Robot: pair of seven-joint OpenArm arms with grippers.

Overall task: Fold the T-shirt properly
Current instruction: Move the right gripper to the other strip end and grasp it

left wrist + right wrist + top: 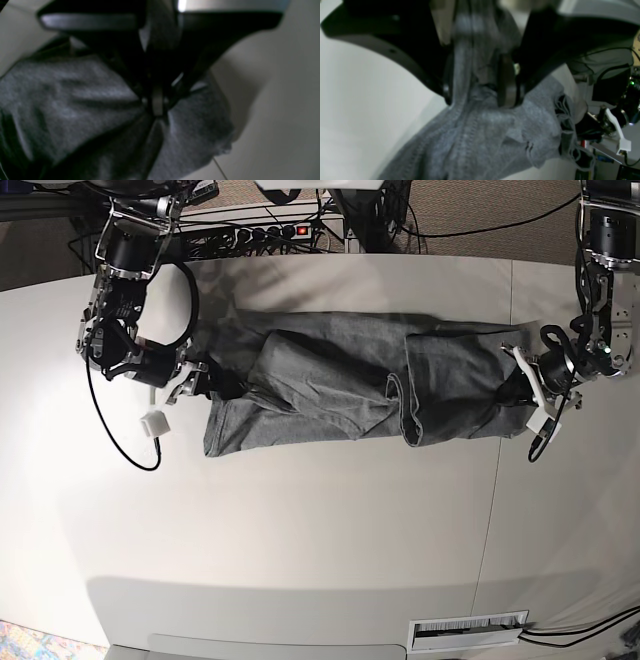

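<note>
With the T-shirt (370, 390) stretched across the upper middle of the worktop (300, 520), my left end effector (520, 392) clenched on one end and my right end effector (205, 380) part open around a thick bunch at the other, I'd close the right one, keeping the left still.

We see two black-and-silver jointed arms: the left arm (600, 300) and the right arm (118, 290), each trailing black cables. The left gripper (157, 105) and right gripper (480, 87) have curved black fingers (506, 82) with rounded pads; white clips hang beside both.
</note>
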